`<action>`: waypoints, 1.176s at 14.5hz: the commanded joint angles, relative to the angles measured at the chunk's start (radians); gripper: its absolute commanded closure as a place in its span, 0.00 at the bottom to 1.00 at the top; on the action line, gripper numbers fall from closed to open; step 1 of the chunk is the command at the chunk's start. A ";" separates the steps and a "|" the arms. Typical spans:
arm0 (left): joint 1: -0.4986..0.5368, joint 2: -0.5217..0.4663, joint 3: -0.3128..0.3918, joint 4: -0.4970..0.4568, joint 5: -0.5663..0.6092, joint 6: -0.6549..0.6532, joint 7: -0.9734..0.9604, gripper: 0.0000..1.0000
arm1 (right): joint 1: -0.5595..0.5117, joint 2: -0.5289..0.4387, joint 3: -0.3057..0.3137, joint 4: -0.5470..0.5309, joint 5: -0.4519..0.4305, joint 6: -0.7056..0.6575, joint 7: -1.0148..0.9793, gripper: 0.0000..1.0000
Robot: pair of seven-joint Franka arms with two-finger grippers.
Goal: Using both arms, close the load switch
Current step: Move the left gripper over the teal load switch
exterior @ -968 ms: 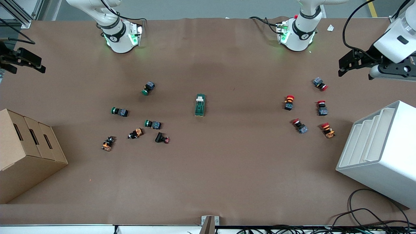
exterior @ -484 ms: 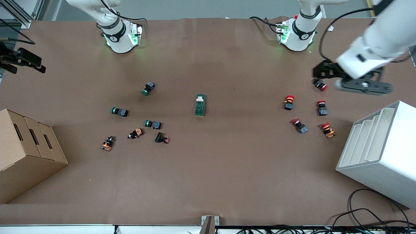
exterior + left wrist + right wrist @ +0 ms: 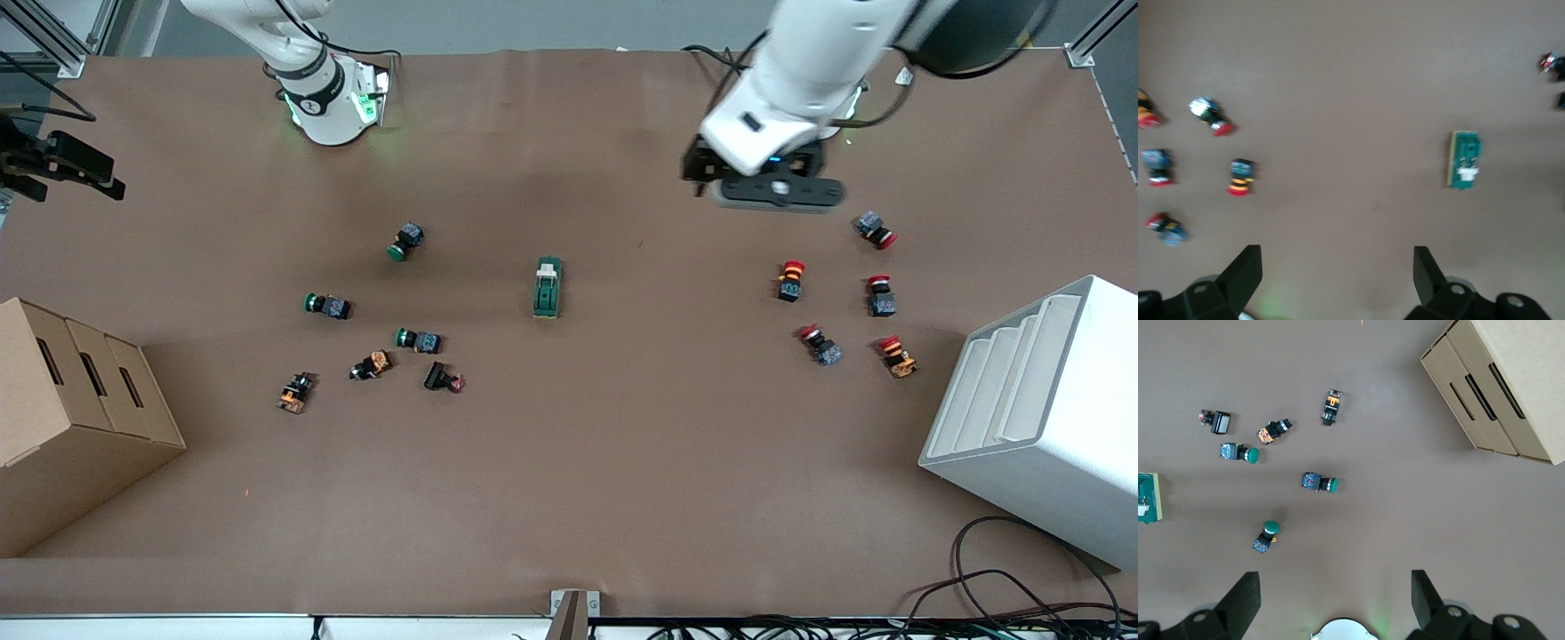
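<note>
The load switch (image 3: 548,287), a dark green oblong block with a white lever piece at the end toward the robots' bases, lies flat at the middle of the table. It also shows in the left wrist view (image 3: 1463,160) and at the edge of the right wrist view (image 3: 1147,497). My left gripper (image 3: 701,169) is open and empty, up over bare table near the left arm's base; its fingers (image 3: 1245,270) stand wide apart. My right gripper (image 3: 93,173) is open and empty, and waits over the table's edge at the right arm's end; it also shows in its wrist view (image 3: 1335,597).
Several green and orange push buttons (image 3: 416,340) lie toward the right arm's end. Several red push buttons (image 3: 790,278) lie toward the left arm's end. A cardboard box (image 3: 71,418) stands at the right arm's end, a white slotted rack (image 3: 1040,418) at the left arm's end.
My left arm has swung in from the table's edge at its own end toward the middle, past the red push buttons. The right arm and the load switch have not moved.
</note>
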 commanded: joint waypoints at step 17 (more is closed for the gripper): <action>-0.627 0.581 -0.003 -0.029 0.968 0.308 -1.458 0.02 | -0.008 0.067 0.003 0.013 -0.001 0.001 -0.002 0.00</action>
